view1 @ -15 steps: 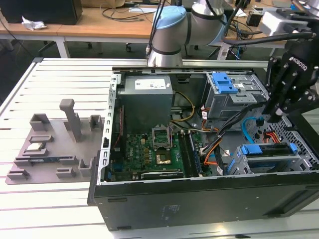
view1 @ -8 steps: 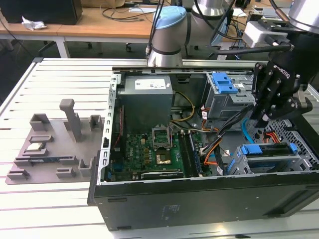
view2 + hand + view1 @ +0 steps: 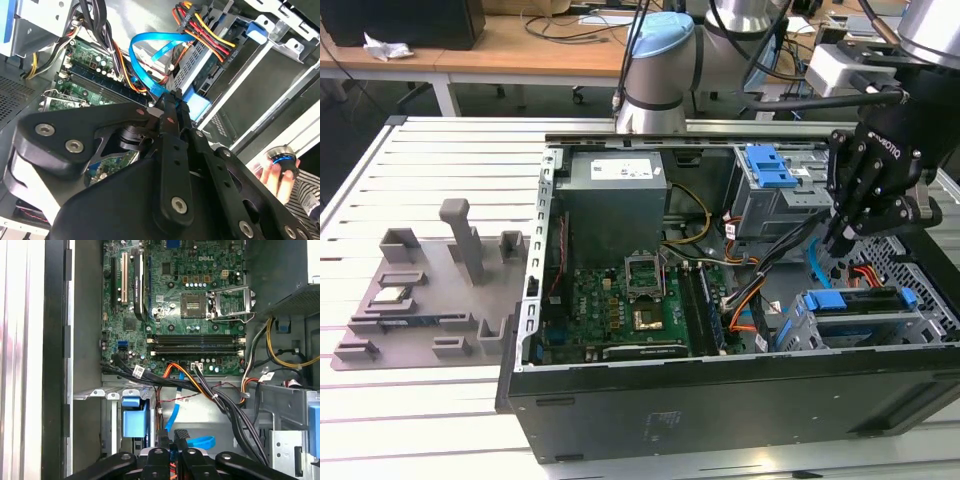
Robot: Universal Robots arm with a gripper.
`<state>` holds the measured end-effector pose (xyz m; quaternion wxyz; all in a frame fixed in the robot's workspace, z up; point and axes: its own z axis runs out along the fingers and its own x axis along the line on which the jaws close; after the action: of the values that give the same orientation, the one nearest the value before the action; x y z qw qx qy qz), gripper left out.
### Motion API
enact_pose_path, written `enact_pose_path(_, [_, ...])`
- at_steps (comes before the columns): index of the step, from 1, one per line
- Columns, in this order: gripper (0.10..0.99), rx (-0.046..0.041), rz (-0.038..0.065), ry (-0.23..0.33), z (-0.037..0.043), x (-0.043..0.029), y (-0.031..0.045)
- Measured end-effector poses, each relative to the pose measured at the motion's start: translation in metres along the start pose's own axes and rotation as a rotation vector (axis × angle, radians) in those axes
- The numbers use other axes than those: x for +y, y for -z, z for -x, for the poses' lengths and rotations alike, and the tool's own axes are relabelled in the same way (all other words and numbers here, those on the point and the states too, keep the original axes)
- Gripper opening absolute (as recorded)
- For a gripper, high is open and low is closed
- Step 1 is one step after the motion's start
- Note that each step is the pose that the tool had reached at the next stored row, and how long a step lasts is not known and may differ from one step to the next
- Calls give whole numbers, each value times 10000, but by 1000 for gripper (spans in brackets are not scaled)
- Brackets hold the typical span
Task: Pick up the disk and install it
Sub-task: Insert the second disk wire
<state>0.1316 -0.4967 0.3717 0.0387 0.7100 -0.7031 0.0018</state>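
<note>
the gripper [image 3: 842, 240] hangs inside the open case [image 3: 720, 385] at the exterior view's right, fingers nearly closed with the blue cable between them. the disk [image 3: 855, 305] sits in its bay just below and nearer the camera, blue frame showing, long axis running left to right. cables [image 3: 790, 250] cross between gripper and board [image 3: 620, 300].

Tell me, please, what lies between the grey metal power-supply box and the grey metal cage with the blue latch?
Yellow and black wires, seen in the exterior view.
</note>
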Motion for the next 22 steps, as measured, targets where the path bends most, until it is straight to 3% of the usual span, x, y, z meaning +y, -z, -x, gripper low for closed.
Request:
enact_pose_path(1, [161, 1, 0, 0, -1, 0, 0])
enact_pose_path(5, [161, 166, 2, -8, -126, 0, -17])
enact_pose_path(7, [161, 215, 2, -11, -196, -40, -80])
enact_pose_path(10, [161, 248, 3, -13, -237, -85, -131])
enact_pose_path(15, [161, 362, 6, -16, -247, -201, -214])
enact_pose_path(22, [161, 369, 3, 25, -227, -274, -245])
